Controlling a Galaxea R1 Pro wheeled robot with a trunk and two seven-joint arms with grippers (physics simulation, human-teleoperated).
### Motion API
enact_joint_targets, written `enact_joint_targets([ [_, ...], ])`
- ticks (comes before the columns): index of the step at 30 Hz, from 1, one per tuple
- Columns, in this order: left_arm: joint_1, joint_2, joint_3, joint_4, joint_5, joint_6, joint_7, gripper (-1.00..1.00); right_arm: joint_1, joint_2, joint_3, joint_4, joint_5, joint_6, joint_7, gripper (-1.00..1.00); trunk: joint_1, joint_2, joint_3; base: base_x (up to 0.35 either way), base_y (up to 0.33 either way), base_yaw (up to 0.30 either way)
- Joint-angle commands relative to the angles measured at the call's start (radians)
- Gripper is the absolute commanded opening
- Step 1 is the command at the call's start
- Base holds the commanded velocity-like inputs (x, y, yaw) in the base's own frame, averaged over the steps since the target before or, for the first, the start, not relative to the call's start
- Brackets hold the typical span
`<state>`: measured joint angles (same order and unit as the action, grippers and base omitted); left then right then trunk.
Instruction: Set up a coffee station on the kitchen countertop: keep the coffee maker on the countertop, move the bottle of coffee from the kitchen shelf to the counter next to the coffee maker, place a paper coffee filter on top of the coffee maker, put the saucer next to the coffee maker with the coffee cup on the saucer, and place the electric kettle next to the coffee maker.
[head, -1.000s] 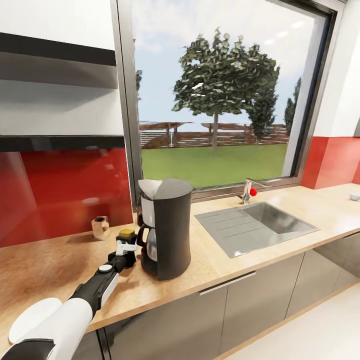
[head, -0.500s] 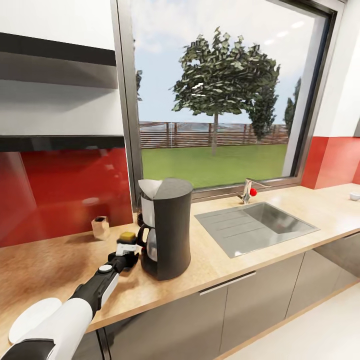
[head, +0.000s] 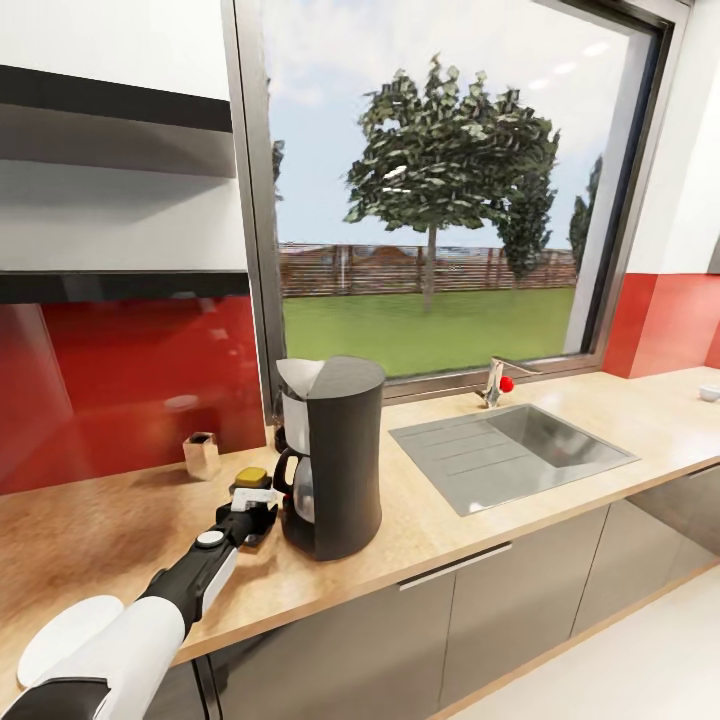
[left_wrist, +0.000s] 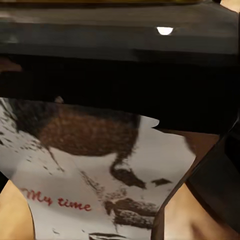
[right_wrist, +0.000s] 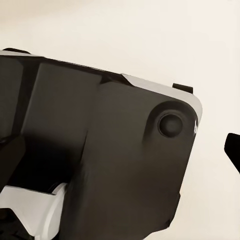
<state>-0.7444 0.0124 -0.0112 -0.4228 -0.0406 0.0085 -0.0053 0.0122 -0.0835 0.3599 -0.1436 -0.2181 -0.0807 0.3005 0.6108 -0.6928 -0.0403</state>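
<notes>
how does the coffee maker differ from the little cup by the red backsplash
The coffee maker is tall, dark and cylindrical; the cup is small, pale and faceted. The coffee maker stands near the counter's front edge with a white filter on top; the cup sits back by the wall. Both stand upright on the wooden countertop.

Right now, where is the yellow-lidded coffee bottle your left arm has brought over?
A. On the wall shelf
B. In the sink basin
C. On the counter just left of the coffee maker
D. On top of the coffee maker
C. In the head view the coffee bottle sits at the left gripper, low over the countertop, right beside the coffee maker.
</notes>
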Motion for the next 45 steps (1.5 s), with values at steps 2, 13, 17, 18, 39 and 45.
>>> enact_joint_targets([
  [2, -0.001, 0.0, -0.001, -0.001, -0.004, 0.001, -0.001, 1.0, 0.0, -0.001, 0.008, -0.001, -0.01, -0.001, 0.002, 1.0, 0.0, -0.001, -0.002, 0.0, 0.0, 0.0],
  [13, -0.001, 0.0, -0.001, -0.002, -0.004, 0.001, 0.0, 1.0, 0.0, -0.001, 0.008, -0.001, -0.01, -0.001, 0.002, 1.0, 0.0, -0.001, -0.002, -0.079, 0.0, 0.0],
  [17, -0.001, 0.001, -0.001, -0.002, -0.004, 0.001, 0.0, 1.0, 0.0, -0.001, 0.008, -0.002, -0.01, -0.001, 0.002, 1.0, 0.0, -0.001, -0.002, -0.332, 0.0, 0.0],
  [18, -0.001, 0.001, -0.001, -0.002, -0.004, 0.001, 0.0, 1.0, 0.0, -0.001, 0.008, -0.001, -0.01, -0.001, 0.002, 1.0, 0.0, -0.001, -0.002, -0.336, 0.0, 0.0],
  [39, -0.001, 0.0, -0.001, -0.002, -0.004, 0.001, 0.001, 1.0, 0.0, -0.001, 0.008, -0.046, -0.01, -0.001, 0.002, 1.0, 0.0, -0.001, -0.002, -0.276, -0.145, 0.0],
  [45, 0.0, 0.0, -0.002, 0.009, -0.002, -0.002, 0.0, 1.0, 0.0, -0.001, 0.008, -0.055, -0.01, -0.001, 0.002, 1.0, 0.0, -0.001, -0.002, -0.32, -0.053, 0.0],
])
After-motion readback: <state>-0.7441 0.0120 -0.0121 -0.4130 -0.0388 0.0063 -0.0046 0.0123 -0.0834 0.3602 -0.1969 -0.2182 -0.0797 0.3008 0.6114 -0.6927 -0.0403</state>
